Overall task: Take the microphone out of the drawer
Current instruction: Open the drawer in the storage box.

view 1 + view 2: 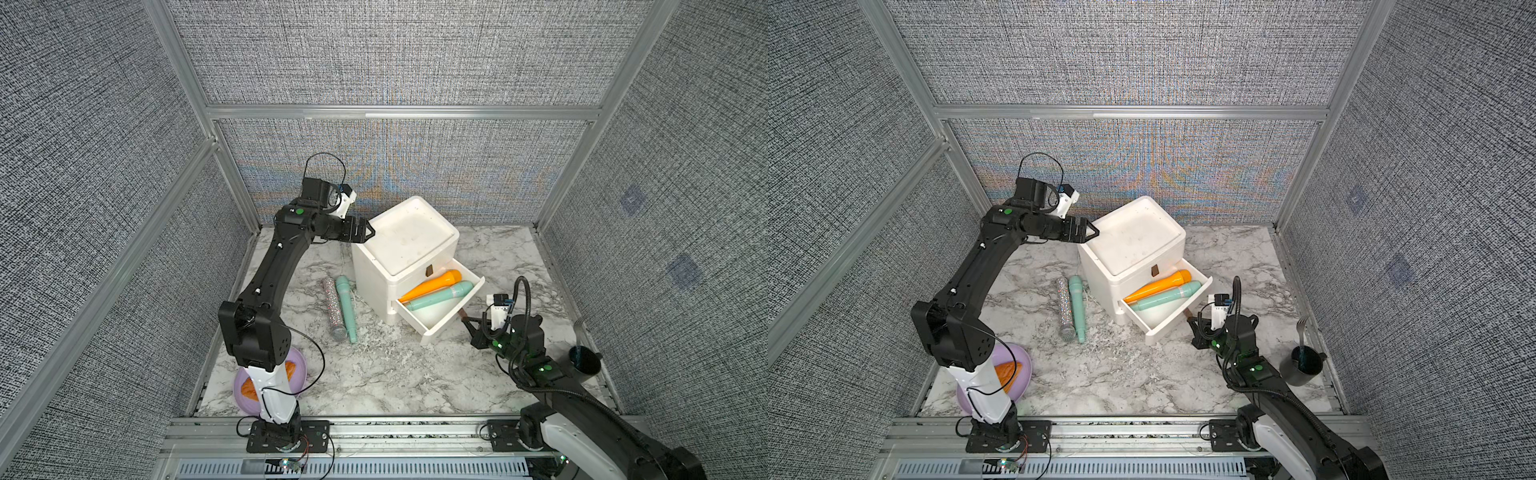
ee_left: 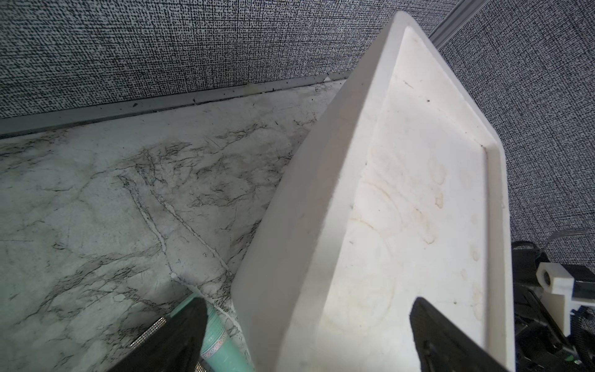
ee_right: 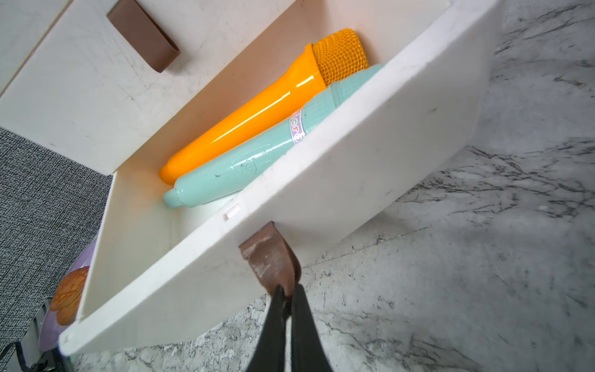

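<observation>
In the open drawer (image 3: 322, 180) | orange microphone (image 3: 257, 109) and teal microphone (image 3: 244, 164) lie touching | right gripper (image 3: 288, 293) pinches the brown pull tab (image 3: 270, 257) | left gripper (image 1: 365, 231) spread wide astride the cabinet (image 1: 411, 237) top edge

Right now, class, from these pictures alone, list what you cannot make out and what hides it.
Croissant on the purple plate: both top views, the left arm covers most of it.
Teal microphone lying in the drawer: right wrist view, the front wall hides most of its label.
Second teal microphone, outside: left wrist view, only a stub shows past the left gripper and frame edge.
Mug interior: both top views, too dark.
</observation>
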